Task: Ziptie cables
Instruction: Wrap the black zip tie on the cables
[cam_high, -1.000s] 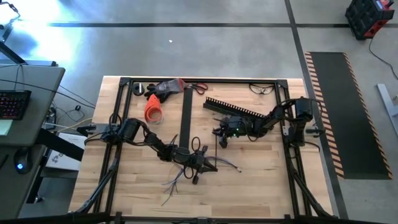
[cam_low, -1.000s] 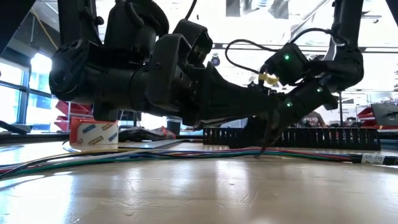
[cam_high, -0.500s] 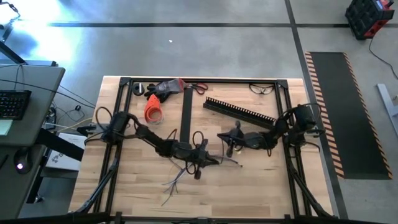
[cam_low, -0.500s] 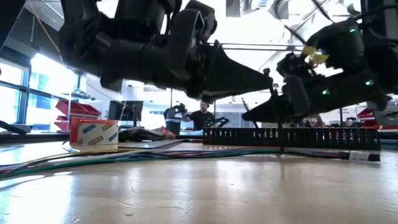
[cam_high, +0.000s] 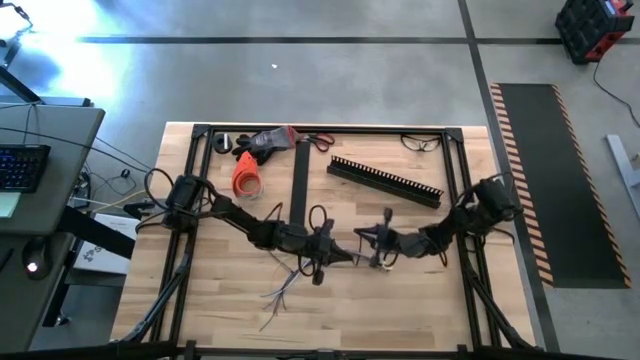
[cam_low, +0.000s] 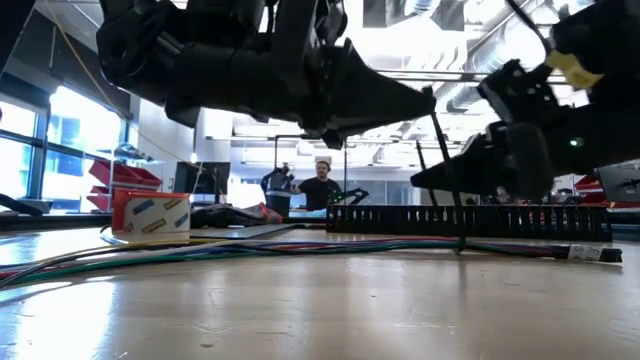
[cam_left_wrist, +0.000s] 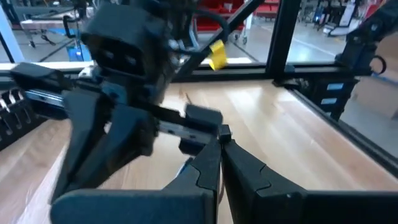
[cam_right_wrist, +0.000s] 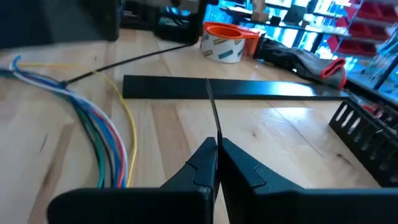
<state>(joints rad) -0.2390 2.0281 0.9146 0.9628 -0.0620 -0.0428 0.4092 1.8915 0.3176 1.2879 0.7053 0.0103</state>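
Both tools closed — the right tool (cam_right_wrist: 216, 144) clamped on a zip tie (cam_right_wrist: 211, 112), the left tool (cam_left_wrist: 221, 134) together above the cables (cam_right_wrist: 102, 134); next, probably tightening the tie already around the bundle.

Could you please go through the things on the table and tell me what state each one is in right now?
cables: loose on the table, free ends splayed, a zip tie looped round the bundle.
zip tie: thin black strip, pinched in the right gripper.
right gripper: shut on the zip tie, mid-table.
left gripper: shut, facing the right gripper.
slotted channel: lying flat, untouched.
tape roll: lying untouched at the far side.
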